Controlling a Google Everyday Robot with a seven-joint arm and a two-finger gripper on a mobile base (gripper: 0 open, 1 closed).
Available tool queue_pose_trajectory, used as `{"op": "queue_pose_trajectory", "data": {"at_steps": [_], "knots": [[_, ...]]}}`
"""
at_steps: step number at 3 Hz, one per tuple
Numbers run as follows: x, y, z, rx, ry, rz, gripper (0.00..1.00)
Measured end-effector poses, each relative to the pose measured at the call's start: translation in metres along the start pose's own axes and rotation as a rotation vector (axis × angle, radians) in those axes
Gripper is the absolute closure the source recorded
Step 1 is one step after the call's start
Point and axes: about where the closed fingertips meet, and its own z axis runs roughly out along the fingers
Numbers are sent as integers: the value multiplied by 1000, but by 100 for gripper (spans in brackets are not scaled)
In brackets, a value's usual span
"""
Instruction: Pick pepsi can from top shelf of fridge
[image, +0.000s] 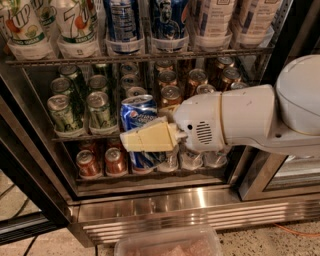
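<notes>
My gripper (142, 137) is shut on a tall blue pepsi can (138, 111) and holds it upright in front of the middle racks of the fridge (165, 210), below the top shelf (140, 56). A cream finger (150, 136) crosses the can's middle; the other finger is hidden behind it. My white arm (240, 120) reaches in from the right. Two more tall blue cans (121, 20) stand in clear holders on the top shelf, between 7up bottles (75, 22) and pale bottles (212, 20).
Short green cans (62, 107) and bronze cans (195, 80) fill the middle rack, red cans (90, 162) the lower one. The open glass door (295, 175) stands at the left. A clear plastic tub (170, 242) lies on the floor in front.
</notes>
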Motion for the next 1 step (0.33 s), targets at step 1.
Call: {"op": "queue_pose_trajectory", "data": {"at_steps": [1], "knots": [[0, 0, 0, 0, 0, 0, 100]]}}
